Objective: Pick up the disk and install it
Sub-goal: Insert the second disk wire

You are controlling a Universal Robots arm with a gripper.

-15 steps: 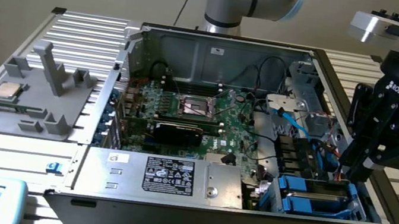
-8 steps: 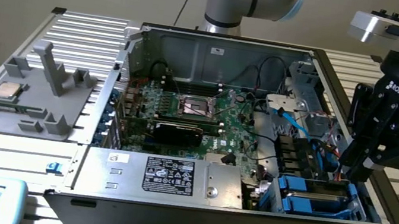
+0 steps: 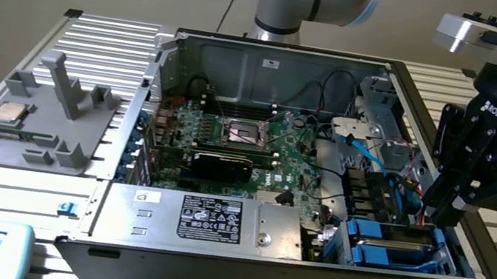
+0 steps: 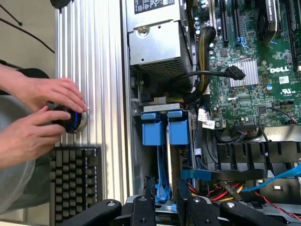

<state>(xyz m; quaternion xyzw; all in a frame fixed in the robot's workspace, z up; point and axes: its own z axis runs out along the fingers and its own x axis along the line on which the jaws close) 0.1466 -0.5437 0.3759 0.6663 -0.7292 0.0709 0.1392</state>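
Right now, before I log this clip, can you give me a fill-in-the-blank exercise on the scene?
1. The gripper hangs over the case's ____-railed drive bay.
2. On the grey tray lies a square silver ____.
3. Two hands hold a round knob; next to it lies a black ____.
4. The silver box at the case's front carries a ____ label.

Missing words: blue; chip; keyboard; black.

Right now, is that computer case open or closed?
Open. The computer case lies on its side with no cover; its green circuit board and blue drive holders are exposed.
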